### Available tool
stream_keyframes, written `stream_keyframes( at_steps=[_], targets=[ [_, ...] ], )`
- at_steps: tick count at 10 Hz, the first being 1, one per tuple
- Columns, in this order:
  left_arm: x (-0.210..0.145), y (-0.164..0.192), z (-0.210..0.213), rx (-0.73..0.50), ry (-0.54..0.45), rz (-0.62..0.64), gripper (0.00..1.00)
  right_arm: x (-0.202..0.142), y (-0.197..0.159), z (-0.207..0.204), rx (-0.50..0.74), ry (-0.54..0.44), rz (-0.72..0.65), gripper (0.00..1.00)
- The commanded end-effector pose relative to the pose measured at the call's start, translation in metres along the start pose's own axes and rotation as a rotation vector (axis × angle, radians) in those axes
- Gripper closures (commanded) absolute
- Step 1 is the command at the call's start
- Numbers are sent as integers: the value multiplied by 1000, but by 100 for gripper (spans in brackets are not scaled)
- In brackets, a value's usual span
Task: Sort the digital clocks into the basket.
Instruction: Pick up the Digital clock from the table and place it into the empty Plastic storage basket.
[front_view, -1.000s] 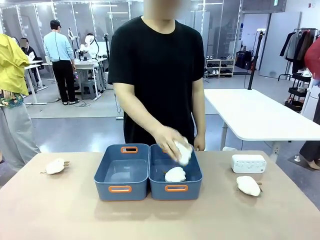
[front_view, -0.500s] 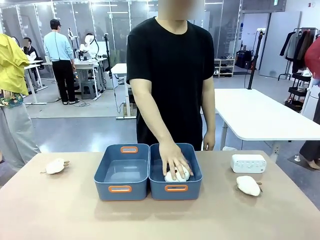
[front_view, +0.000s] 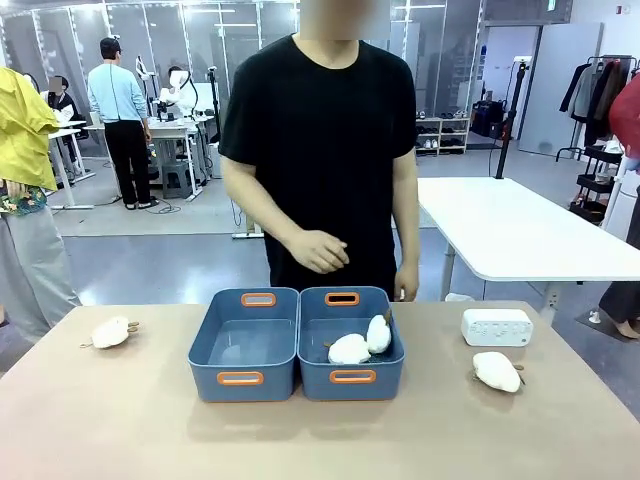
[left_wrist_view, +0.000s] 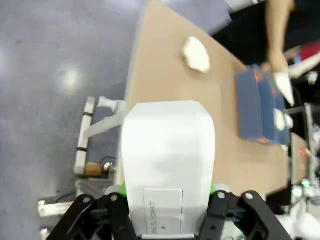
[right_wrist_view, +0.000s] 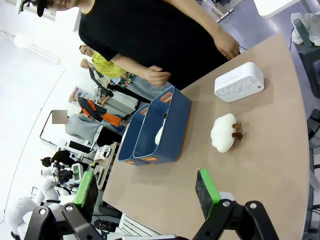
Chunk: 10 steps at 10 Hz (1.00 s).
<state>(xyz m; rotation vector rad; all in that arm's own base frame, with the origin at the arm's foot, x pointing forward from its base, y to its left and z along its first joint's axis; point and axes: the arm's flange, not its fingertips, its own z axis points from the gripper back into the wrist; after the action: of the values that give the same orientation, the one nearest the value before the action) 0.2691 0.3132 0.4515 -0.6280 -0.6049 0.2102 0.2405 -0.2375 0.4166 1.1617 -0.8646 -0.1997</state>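
One white digital clock (front_view: 497, 327) lies on the table's right side, its dotted face up; the right wrist view shows this clock (right_wrist_view: 239, 81) too. A second white clock (left_wrist_view: 167, 150) sits between the fingers of my left gripper (left_wrist_view: 167, 192), which is shut on it beyond the table's edge, above the floor. My right gripper (right_wrist_view: 146, 192) is open above the near right of the table, with nothing between its green pads. Two identical blue baskets stand side by side at the centre. The left basket (front_view: 212, 345) is empty, and the right basket (front_view: 312, 345) holds two plush toys.
A white plush toy (front_view: 497, 371) lies just in front of the clock on the table, and another plush toy (front_view: 110, 331) lies at the far left. The person stands behind the baskets with one hand (front_view: 320, 250) raised above them.
The person set a second plush toy into the right basket beside the first, then lifted the hand away to waist height.
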Motion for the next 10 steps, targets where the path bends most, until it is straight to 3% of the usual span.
stream_keyframes(
  at_steps=[1,2,5,6,7,8,9,10],
  targets=[
    [22,-75,0,-184,19,-186,48,1,2,0,8,-11,2,0],
    [28,-123,-1,-273,48,-275,48,1,2,0,8,-11,2,0],
    [40,-246,-55,-264,233,-421,48,1,2,0,8,-11,2,0],
    [33,-296,-75,-224,288,-429,48,1,2,0,8,-11,2,0],
    [45,-331,-117,-209,326,-460,48,1,2,0,8,-11,2,0],
    [33,-363,-150,-148,400,-472,48,1,2,0,8,-11,2,0],
    [32,-389,-191,-95,428,-490,48,1,2,0,8,-11,2,0],
    [8,-412,-221,39,412,-475,48,1,2,0,8,-11,2,0]
  ],
)
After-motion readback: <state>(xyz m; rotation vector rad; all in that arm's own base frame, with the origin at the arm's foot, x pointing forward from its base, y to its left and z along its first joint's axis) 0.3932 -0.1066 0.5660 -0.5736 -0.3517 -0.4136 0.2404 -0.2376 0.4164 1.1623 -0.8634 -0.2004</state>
